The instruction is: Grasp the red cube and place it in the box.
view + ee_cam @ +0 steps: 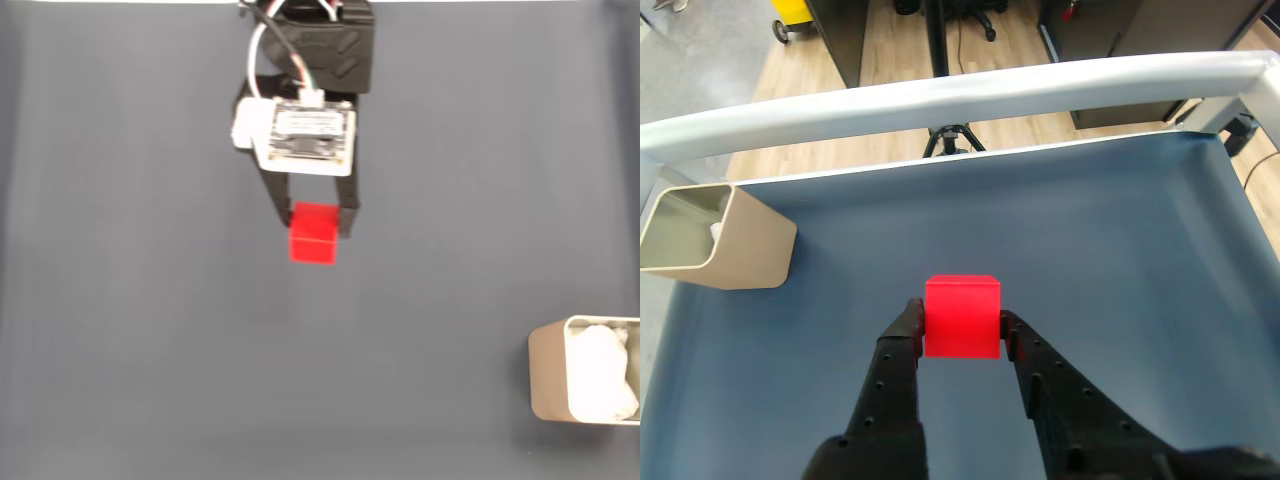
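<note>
One cube [961, 317] sits clamped between the two black fingers [902, 345] of the gripper [960, 325], the jaws closed narrow against its sides. In the fixed view the gripper [318, 222] holds it near the middle of the blue bench [120, 300], with bare surface on every side. One box [548, 375] stands at that view's lower right edge, well apart. In the wrist view the box [745, 250] is at far left, near the bench's white rail [1040, 85].
</note>
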`<action>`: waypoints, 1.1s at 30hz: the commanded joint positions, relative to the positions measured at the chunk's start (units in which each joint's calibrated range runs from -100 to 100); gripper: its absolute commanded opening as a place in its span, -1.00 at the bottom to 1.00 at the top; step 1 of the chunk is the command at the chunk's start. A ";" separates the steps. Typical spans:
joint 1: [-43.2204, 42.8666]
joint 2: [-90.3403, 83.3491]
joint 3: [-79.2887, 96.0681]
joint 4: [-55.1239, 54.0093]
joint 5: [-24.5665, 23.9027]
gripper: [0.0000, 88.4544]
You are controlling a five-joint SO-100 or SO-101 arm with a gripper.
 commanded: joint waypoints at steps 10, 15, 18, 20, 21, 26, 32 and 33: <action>-9.73 5.59 -10.40 -0.57 1.07 -0.93; -12.78 7.15 -11.40 -2.30 2.25 -0.93; -14.34 8.27 -12.40 -2.87 2.74 -0.93; -15.27 9.49 -13.59 -3.03 2.88 -0.93; -15.69 10.09 -14.23 -3.03 2.93 -0.93; -17.82 14.34 -17.97 -3.36 3.42 -0.94; -20.38 19.97 -23.35 -4.02 3.61 -0.94; -20.81 20.84 -24.26 -4.02 3.66 -0.94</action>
